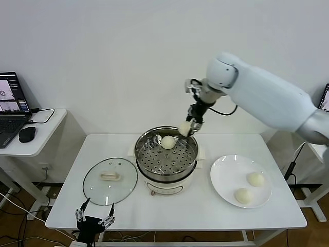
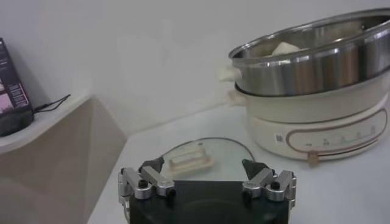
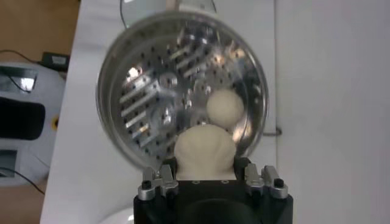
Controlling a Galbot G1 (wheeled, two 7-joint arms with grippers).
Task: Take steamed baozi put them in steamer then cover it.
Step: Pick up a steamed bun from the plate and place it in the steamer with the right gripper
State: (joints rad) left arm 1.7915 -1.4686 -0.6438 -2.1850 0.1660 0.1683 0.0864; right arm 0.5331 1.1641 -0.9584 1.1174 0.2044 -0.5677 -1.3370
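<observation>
Right hand, clamped on a bun over the steamer rim, should lower beside the bun on the tray before releasing; left hand waits, fingers apart.

**Right arm stretched forward, left waiting low**

I am reaching my right arm far forward, wrist bent downward, right gripper pinching a bun. My left gripper is hanging low near my body, fingers spread wide.
</observation>
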